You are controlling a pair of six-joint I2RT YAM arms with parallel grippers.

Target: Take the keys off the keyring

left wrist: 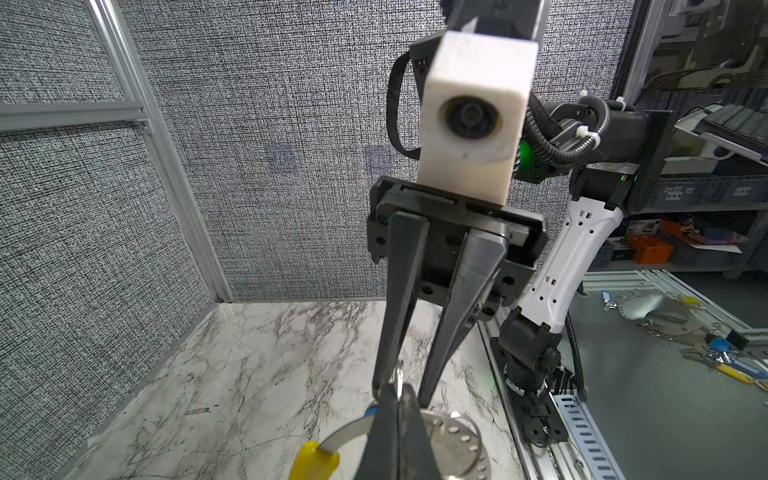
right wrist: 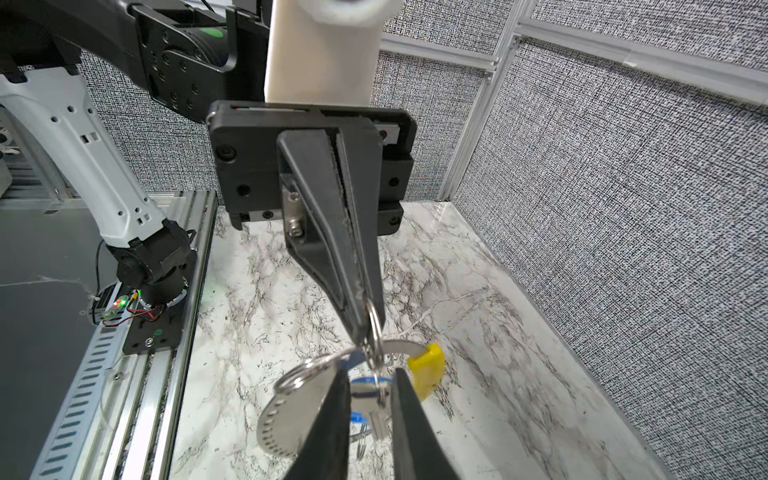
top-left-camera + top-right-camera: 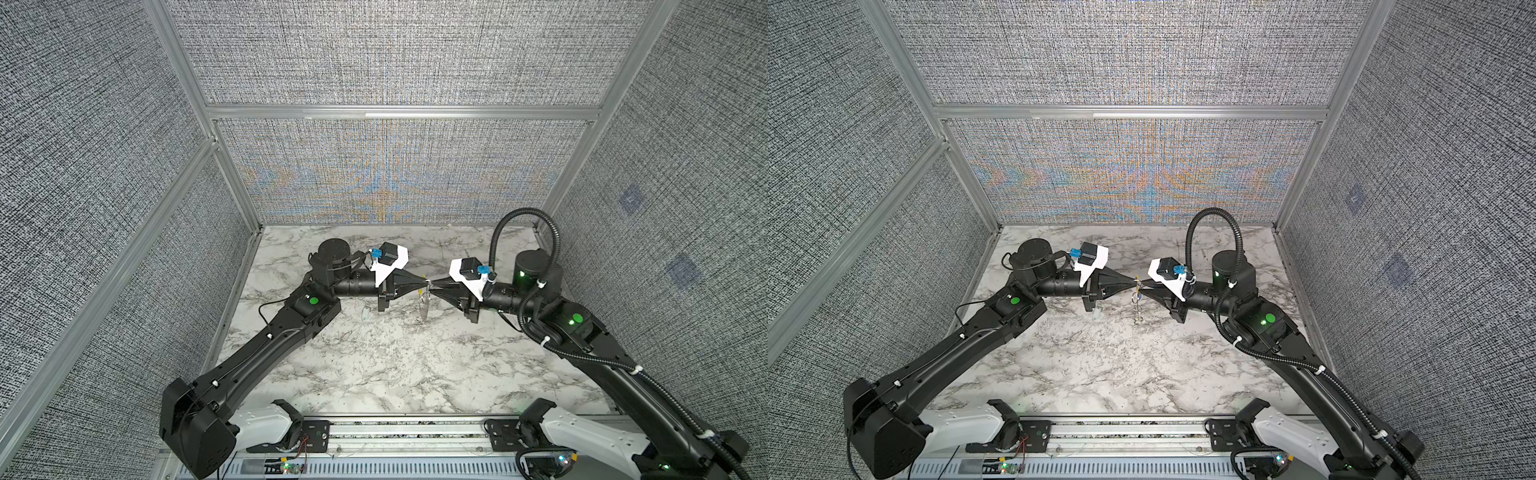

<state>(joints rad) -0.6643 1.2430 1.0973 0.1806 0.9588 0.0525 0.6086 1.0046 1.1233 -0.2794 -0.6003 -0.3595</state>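
Since the left tool (image 2: 363, 332) is clamped on the keyring (image 2: 401, 345), the right tool (image 2: 370, 374), jaws apart astride the keys (image 2: 365, 392), should pinch one firmly and thread it off.

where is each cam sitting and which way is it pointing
Top views: high behind the bases, looking down at the table; left arm and right arm whole, left end effector facing right end effector.
Left wrist: on the left arm, looking along its shut fingers toward the right arm.
Right wrist: on the right arm, looking past its open fingers toward the left arm.
Shared: both wrist views show the keyring and its yellow sleeve at the tips.
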